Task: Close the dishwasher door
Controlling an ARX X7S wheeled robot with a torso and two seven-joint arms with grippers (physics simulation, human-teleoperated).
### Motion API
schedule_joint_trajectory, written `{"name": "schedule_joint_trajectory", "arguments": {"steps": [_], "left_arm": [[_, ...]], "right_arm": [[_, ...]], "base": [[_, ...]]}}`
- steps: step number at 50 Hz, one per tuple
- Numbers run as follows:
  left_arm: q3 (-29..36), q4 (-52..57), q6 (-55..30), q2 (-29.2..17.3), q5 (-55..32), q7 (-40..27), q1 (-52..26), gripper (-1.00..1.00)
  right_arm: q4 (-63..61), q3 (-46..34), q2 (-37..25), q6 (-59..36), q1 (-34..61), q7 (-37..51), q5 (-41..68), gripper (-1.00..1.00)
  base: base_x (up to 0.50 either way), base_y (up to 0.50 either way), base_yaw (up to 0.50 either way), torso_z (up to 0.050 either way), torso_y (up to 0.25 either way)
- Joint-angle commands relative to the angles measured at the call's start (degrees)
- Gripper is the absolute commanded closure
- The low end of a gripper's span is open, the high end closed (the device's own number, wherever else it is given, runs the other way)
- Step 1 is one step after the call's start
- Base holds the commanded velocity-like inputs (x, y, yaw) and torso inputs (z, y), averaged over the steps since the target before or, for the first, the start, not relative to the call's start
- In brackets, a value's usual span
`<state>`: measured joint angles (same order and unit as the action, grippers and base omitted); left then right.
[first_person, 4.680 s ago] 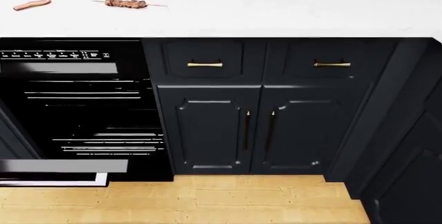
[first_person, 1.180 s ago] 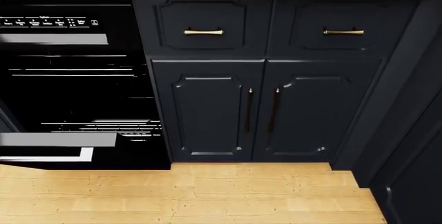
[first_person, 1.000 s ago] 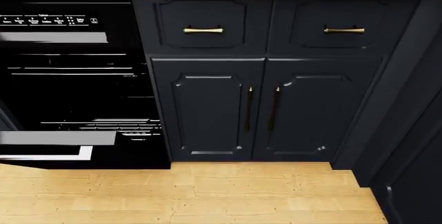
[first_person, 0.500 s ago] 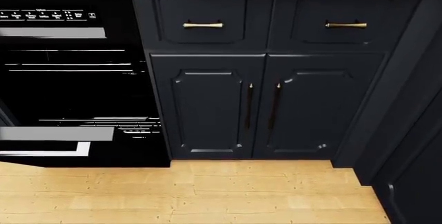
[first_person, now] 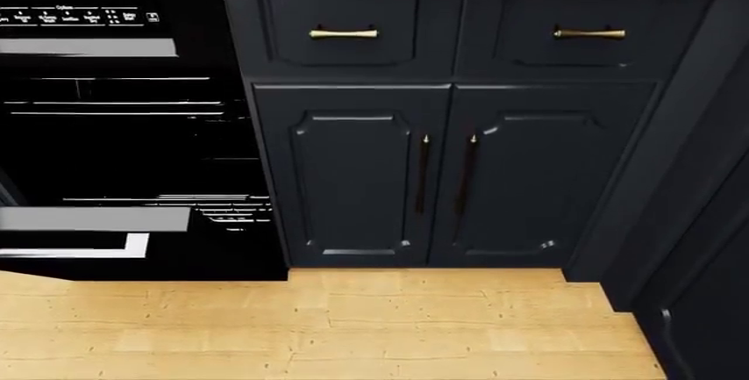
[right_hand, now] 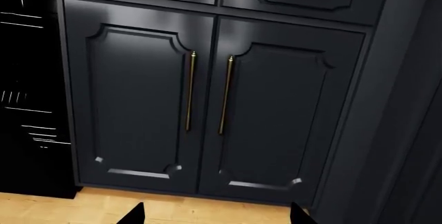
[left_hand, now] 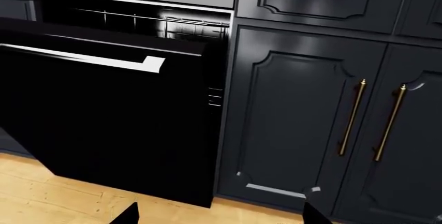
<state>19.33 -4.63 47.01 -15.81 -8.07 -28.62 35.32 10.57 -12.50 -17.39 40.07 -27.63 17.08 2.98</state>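
- The dishwasher door (left_hand: pixel 111 120) is hanging partly open, tilted out from its cavity, just beside the navy cabinet doors (left_hand: pixel 311 125); its silver handle (left_hand: pixel 90 61) is showing near the top edge.
- The left gripper (left_hand: pixel 219 214) is facing the door's lower corner, fingertips spread apart, touching nothing.
- The right gripper (right_hand: pixel 215 213) is pointing at the cabinets (right_hand: pixel 207 105), fingertips likewise apart and empty.
- The wooden floor (first_person: pixel 328 327) is lying below.

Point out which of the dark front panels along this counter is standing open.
The glossy black dishwasher door, leftmost, tilted outward with racks visible above it. The two navy cabinet doors beside it sit flush and shut.
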Motion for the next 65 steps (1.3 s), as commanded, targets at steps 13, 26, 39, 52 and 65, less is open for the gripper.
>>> {"name": "schedule_joint_trajectory", "arguments": {"steps": [13, 26, 39, 52, 65], "left_arm": [[0.41, 0.13, 0.08, -0.40, -0.03, -0.63, -0.01, -1.00], [0.74, 0.25, -0.32, -0.44, 0.13, -0.97, -0.36, -1.00], [0.97, -0.02, -0.01, -0.61, -0.05, -1.24, -0.43, -1.00], [1.23, -0.21, 0.25, -0.81, -0.11, -1.48, -0.48, -1.00], [1.45, -0.66, 0.82, -0.96, -0.13, -1.72, -0.38, -1.00]], "right_arm": [[-0.21, -0.39, -0.33, -0.09, 0.00, 0.47, 0.08, -1.00], [-0.23, -0.58, -0.62, -0.20, 0.18, 0.56, 0.44, -1.00], [0.07, -0.80, -0.74, -0.04, 0.33, 0.77, 0.49, -1.00], [0.31, -1.03, -0.79, 0.08, 0.40, 1.03, 0.48, -1.00], [0.37, -1.25, -0.90, 0.11, 0.46, 1.28, 0.50, -1.00]], "base": [[0.00, 0.00, 0.00, -0.020, 0.000], [0.00, 0.00, 0.00, -0.020, 0.000], [0.00, 0.00, 0.00, -0.020, 0.000], [0.00, 0.00, 0.00, -0.020, 0.000], [0.00, 0.00, 0.00, -0.020, 0.000]]}}
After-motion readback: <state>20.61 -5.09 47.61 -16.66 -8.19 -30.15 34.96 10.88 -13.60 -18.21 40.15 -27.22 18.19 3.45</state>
